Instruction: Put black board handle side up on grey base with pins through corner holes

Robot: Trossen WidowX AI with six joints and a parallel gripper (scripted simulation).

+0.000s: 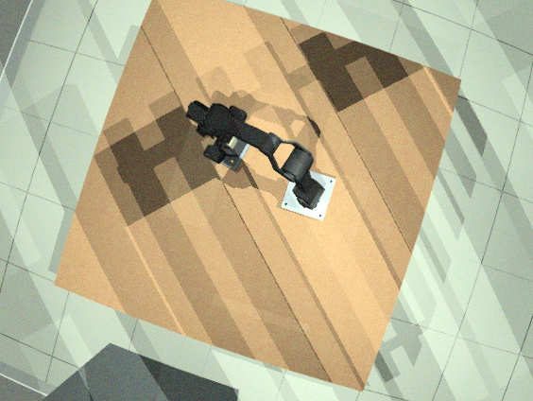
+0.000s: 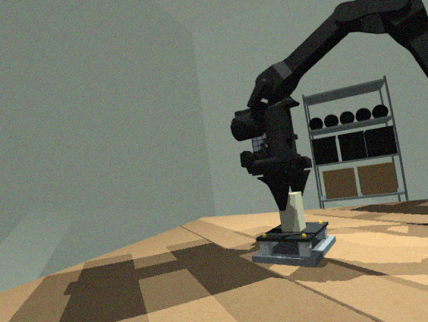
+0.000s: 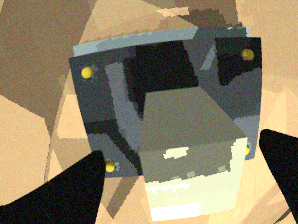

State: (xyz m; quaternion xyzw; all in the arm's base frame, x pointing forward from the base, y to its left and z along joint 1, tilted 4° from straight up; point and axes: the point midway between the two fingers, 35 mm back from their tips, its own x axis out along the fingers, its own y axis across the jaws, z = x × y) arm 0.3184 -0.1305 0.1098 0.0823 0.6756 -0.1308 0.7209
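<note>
So the board (image 1: 229, 162) (image 2: 271, 235) (image 3: 100, 100) is on the grey base (image 1: 242, 157) (image 2: 286, 258) (image 3: 135, 41), handle side up. Wrist cam has a gold pin poking up near each corner, the one by the far side of the handle mostly hidden, and from the side it looks level on the posts, tho I can't tell if every corner is fully down.

The gripper (image 2: 293, 199) (image 3: 185, 149) is wide open, nothing held, w/ a fingertip standing off on either side of the square handle (image 1: 232, 142) (image 2: 293, 213) (image 3: 192, 122).

Handling-wise, IMO the board is thin, stiff, prob fairly light, not esp fragile. Handle looks smooth, so maybe a bit slippery, but its flat opposite sides are def the place to grab. Wouldn't pinch the plate edge: pins & posts are in the way and it'd likely tip. If it needs a redo, take the handle square-on. Otherwise go straight up, bc a sideways brush on that tall handle could cock the board on its pins.
</note>
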